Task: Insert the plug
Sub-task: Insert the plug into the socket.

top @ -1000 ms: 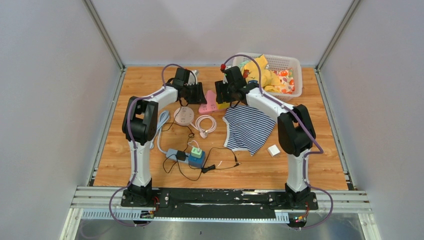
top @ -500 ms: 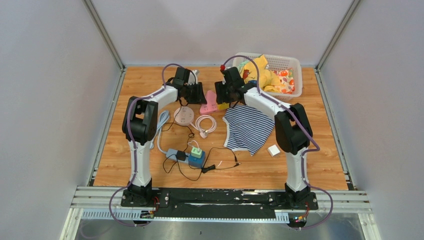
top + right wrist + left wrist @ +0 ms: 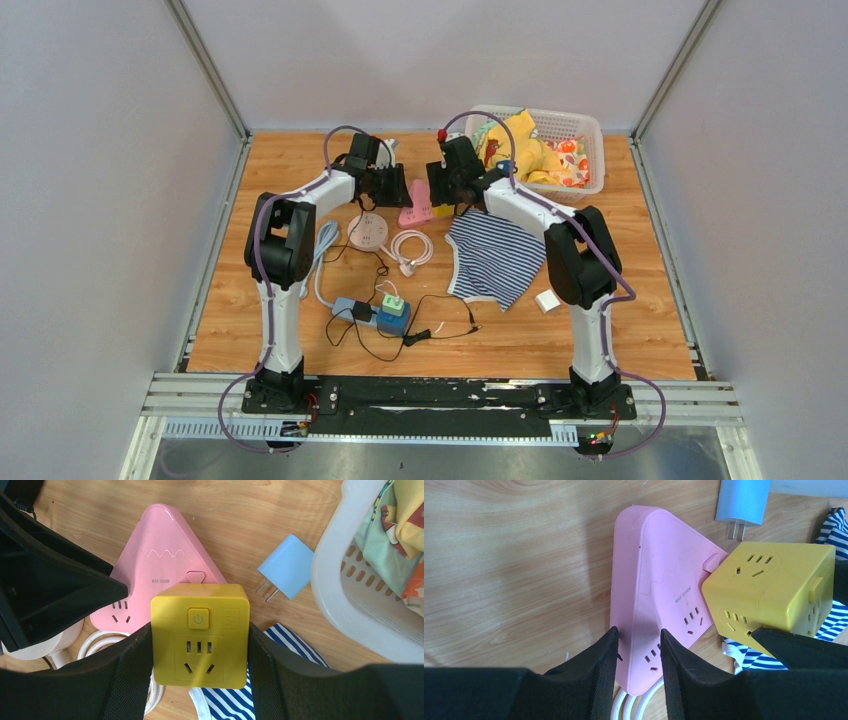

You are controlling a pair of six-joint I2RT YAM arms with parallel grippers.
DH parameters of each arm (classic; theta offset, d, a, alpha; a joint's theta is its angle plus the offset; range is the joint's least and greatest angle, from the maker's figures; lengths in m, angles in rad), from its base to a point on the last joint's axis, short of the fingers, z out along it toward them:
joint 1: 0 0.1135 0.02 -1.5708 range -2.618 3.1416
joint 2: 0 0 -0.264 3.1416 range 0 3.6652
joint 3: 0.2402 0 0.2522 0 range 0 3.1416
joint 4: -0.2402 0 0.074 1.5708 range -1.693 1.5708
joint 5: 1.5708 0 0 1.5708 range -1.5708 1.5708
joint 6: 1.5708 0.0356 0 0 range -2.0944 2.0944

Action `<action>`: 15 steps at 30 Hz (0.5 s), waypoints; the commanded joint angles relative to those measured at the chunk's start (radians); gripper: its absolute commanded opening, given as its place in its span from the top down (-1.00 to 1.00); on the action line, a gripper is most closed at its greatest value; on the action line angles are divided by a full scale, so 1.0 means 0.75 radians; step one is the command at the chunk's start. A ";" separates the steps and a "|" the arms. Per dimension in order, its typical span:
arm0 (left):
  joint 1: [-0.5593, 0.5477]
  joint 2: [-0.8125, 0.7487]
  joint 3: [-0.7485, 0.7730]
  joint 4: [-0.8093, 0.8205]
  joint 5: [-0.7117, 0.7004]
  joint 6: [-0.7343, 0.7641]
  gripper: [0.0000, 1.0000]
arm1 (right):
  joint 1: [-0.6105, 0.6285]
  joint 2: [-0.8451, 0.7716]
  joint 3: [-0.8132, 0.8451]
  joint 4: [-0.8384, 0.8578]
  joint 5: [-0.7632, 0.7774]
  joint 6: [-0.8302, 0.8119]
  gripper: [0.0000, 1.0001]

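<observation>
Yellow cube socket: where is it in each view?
Top external: yellow cube socket, a sliver just right of the pink triangular strip, far mid-table.
Left wrist: right of centre, at the strip's right corner.
Right wrist: centre, between the jaws.
Shared landmark: the pink triangular strip.

Bright even light, soft faint shadows, wrist views crisp, colours vivid

Both arms reach to the upper centre of the wooden worktop [image 3: 640,330]. The left claw [image 3: 395,187] and right claw [image 3: 438,187] face each other above a pink power strip [image 3: 415,212]. A yellow cube socket [image 3: 444,211] shows at the right claw. A white basket [image 3: 587,122] occupies the upper right. A striped cloth [image 3: 497,257] lies right of centre, and a blue power strip [image 3: 385,315] lies at lower centre.
</observation>
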 commanded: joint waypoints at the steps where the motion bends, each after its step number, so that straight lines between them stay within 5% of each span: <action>1: 0.008 0.037 0.041 -0.031 0.020 0.021 0.25 | 0.062 0.160 -0.211 -0.204 0.096 -0.027 0.99; 15: 0.010 0.051 0.038 -0.045 0.022 0.034 0.29 | 0.088 0.160 -0.417 -0.026 -0.001 0.053 1.00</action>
